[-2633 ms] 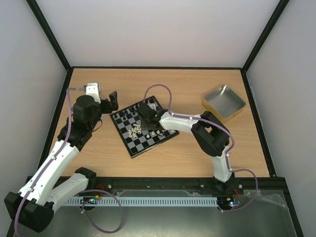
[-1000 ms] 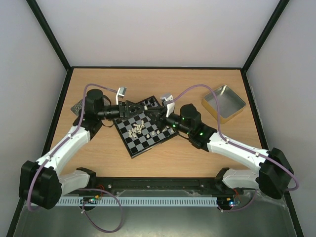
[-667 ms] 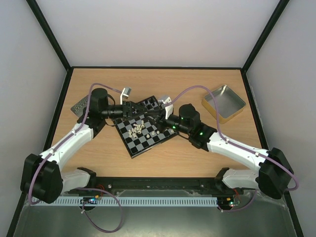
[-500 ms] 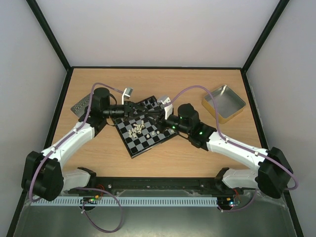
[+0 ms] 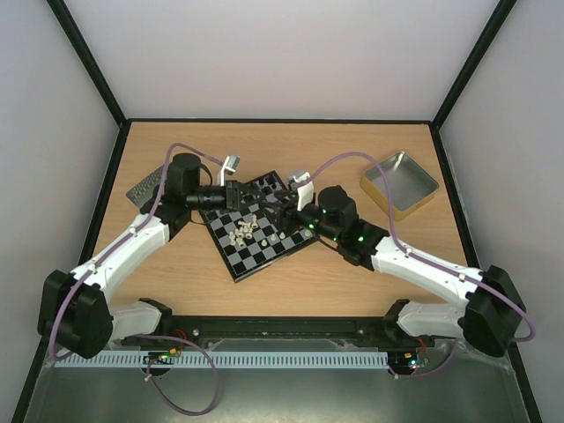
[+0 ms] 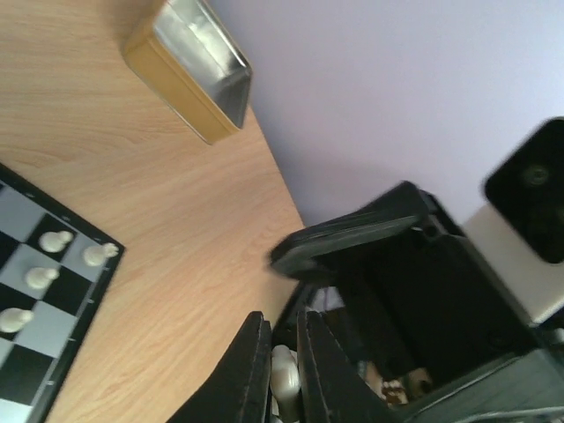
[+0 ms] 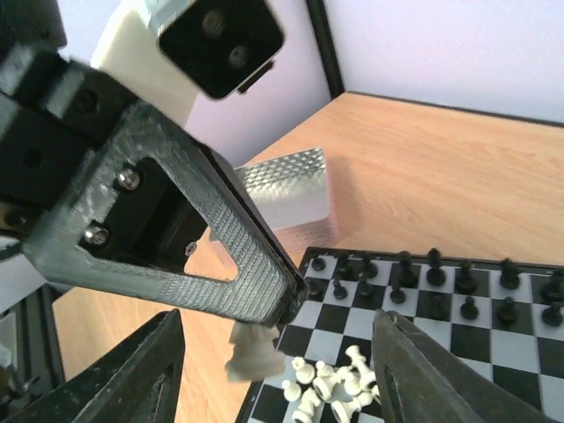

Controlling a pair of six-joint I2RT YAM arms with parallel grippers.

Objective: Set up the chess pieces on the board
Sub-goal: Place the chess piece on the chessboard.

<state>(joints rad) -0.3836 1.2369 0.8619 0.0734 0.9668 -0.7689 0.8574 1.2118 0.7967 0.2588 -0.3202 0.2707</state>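
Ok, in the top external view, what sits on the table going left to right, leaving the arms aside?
silver tray → the board → gold tray

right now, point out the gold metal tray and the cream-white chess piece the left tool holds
gold metal tray (image 6: 167,95), left wrist view, on its side wall
cream-white chess piece (image 7: 250,352), right wrist view, on its body
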